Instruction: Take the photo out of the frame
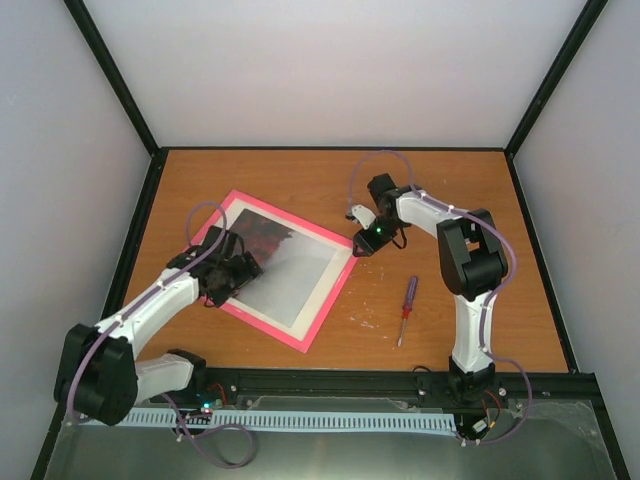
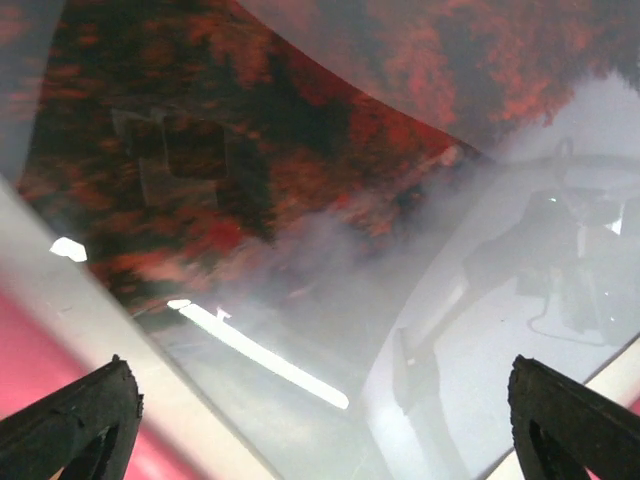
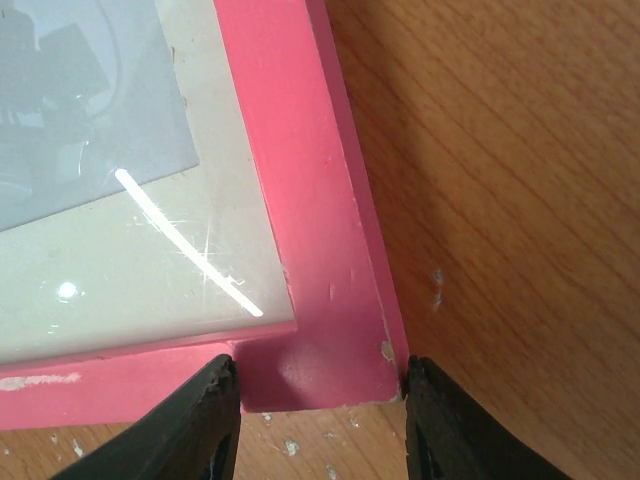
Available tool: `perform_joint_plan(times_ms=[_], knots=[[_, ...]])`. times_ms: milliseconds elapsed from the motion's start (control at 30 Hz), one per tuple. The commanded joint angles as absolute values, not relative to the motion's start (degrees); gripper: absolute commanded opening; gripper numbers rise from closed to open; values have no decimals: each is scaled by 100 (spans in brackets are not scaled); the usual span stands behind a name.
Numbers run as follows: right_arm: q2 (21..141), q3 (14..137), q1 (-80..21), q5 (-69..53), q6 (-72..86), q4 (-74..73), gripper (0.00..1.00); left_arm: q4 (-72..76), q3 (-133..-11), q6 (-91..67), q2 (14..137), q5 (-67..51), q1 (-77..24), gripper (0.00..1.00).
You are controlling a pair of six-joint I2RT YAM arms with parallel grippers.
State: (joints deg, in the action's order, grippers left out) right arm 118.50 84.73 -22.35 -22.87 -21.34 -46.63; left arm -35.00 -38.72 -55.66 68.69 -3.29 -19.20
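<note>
We judge the photo (image 1: 275,255) not yet freed, lying face up in the frame (image 1: 326,300) left of centre on the counter (image 1: 450,200), with left fingers (image 2: 70,420) wide above it and right fingers (image 3: 190,430) spread astride its right corner, so next we likely grip and flip it.

We see a brown wood-grain tabletop (image 1: 300,175) carrying two things. The frame (image 1: 331,303), pink-bordered, lies flat and skewed left of centre, glass side up. Apart to its right lies a small purple-handled screwdriver (image 1: 405,312), shaft pointing toward the near edge. We notice pale flecks on the wood beside the frame's corner
</note>
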Motion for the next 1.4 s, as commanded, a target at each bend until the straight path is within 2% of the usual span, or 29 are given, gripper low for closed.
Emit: perform_joint_plan(times_ms=[0,333,533,767,1067,1367], knots=[[11664,8199,-2213,-2304,-2048,-4481,44,-4700,-4002,-5821,6530,-131,-1593,100],[11603,8156,-2215,-2569,-2185,-4446,44,-4358,-3545,-6202,6839,-470,-1424,100],[11469,7965,-2223,-2746,-2394,-4480,43,-3728,-3501,-6025,7164,-116,-1424,98],[10997,7492,-2223,-2990,-2860,-4708,42,-2877,-3863,-5610,7640,-19,-1415,94],[10329,6713,-2351,-3185,-3133,-4822,43,-2069,-4293,-4934,8571,-155,-1415,83],[10127,6477,-2610,-3316,-2983,-4836,44,-1647,-5082,-4205,9412,-220,-1416,81]])
